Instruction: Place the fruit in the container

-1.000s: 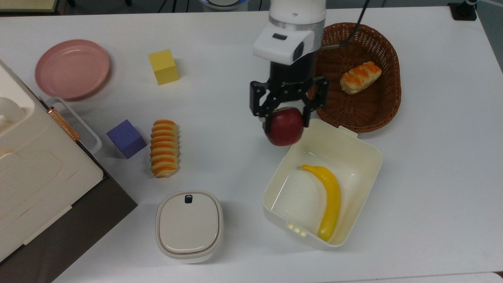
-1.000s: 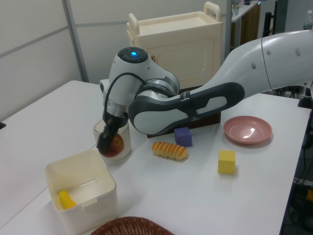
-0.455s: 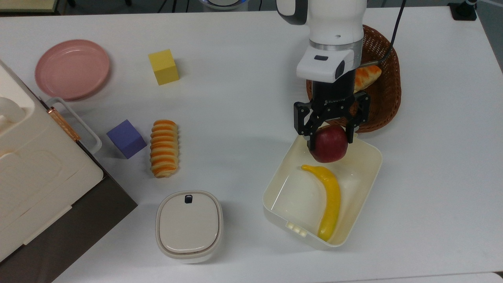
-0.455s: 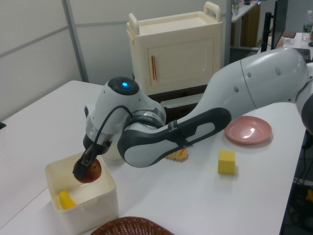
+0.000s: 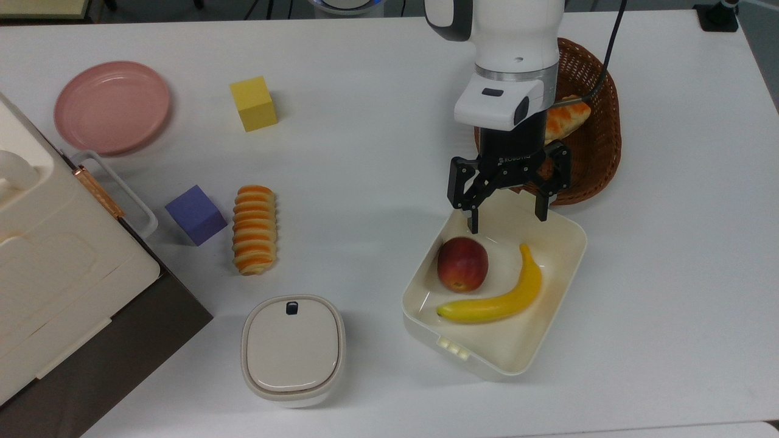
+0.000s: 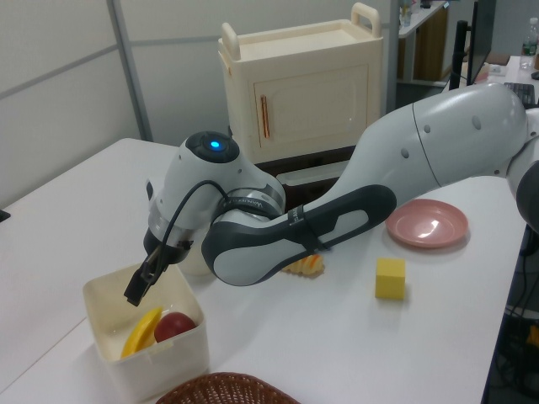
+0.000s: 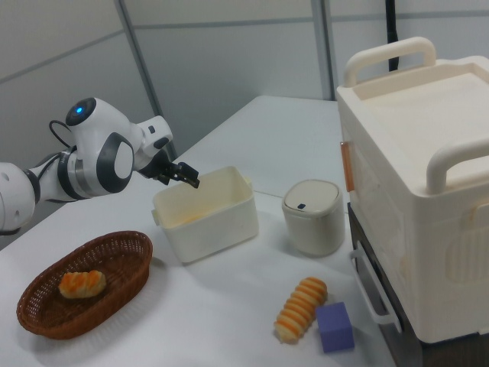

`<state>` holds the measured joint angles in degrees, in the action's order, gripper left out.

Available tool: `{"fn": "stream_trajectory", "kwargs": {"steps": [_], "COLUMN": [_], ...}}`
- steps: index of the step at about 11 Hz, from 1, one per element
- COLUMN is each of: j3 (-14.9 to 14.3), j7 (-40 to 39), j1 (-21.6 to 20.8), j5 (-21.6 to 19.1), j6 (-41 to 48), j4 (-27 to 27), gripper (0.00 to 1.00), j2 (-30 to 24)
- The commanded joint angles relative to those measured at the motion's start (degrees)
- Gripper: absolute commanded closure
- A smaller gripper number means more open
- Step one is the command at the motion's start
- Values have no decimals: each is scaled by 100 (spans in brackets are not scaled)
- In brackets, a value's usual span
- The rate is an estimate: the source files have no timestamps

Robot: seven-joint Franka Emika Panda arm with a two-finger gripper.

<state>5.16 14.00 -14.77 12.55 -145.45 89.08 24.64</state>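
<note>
The dark red apple (image 5: 462, 264) lies on the floor of the cream-white tub (image 5: 563, 286), beside a yellow banana (image 5: 499, 298). In the left view the apple (image 6: 174, 325) shows behind the tub's front wall (image 6: 160, 358). My gripper (image 5: 506, 222) hangs open above the tub's far rim, nothing between its fingers, a short way above the apple. From the left view the gripper (image 6: 139, 286) hovers over the tub's back edge. In the right view the gripper (image 7: 183, 175) sits above the tub (image 7: 206, 218), whose inside is hidden.
A brown wicker basket (image 5: 593, 152) holding a bread roll (image 5: 566, 120) stands just behind the tub. A lidded beige box (image 5: 293, 348), a striped bread loaf (image 5: 254, 229), a purple cube (image 5: 195, 214), a yellow cube (image 5: 253, 103), a pink plate (image 5: 112, 106) and a big cream cabinet (image 5: 55, 267) lie to the top view's left.
The gripper has opened and let the apple go. The apple has dropped into the tub, the banana has swung round, and the tub has shifted slightly.
</note>
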Motion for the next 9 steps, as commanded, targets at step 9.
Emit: {"fn": "stream_trajectory", "kwargs": {"steps": [9], "j3": [-102], "j7": [-430], "j1": [1247], "j5": [-270], "j6": [4796], "j4": [319], "gripper": [0], "j2": [-1873]}}
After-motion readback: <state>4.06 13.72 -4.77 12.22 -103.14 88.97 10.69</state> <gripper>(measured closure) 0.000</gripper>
